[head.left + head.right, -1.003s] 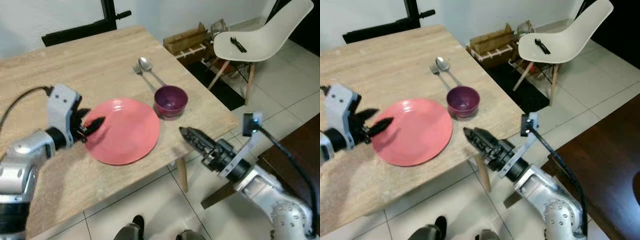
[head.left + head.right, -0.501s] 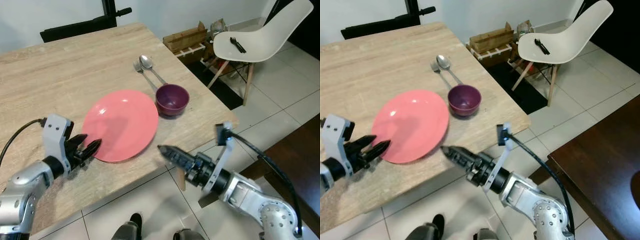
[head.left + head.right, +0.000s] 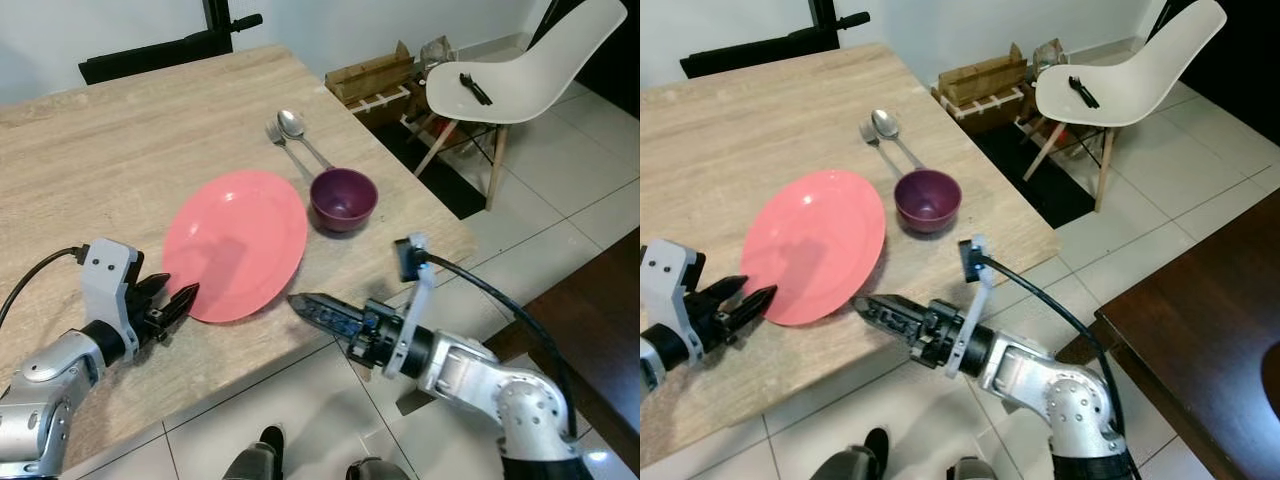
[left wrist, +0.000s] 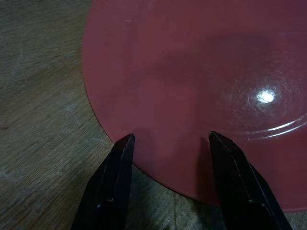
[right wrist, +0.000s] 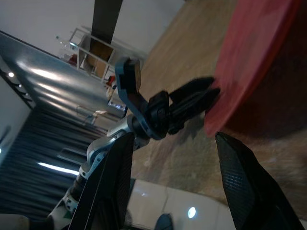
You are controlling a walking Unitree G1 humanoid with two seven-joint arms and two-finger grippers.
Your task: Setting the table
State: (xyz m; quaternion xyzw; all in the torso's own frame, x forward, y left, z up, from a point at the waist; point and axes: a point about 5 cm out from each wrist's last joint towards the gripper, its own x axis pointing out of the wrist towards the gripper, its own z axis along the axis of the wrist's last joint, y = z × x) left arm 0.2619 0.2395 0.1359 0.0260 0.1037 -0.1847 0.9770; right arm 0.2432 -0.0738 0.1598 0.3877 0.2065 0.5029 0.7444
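Purple round bowl (image 3: 343, 199): seen empty, centre of frame on the desk (image 3: 120, 130).
Pink round plate (image 3: 236, 243): left of bowl.
Left hand (image 3: 178, 300): fingers apart, now at the plate's rim.
Right hand (image 3: 306, 303): fingers apart, moved leftward to desk edge.

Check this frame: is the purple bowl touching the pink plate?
Apart. In the left eye view a strip of bare wooden table shows between the purple bowl and the pink plate's edge; the right eye view shows the same gap.

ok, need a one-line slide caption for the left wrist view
Left pincer, fingers open, poised at the near rim of the pink plate on the wooden table.
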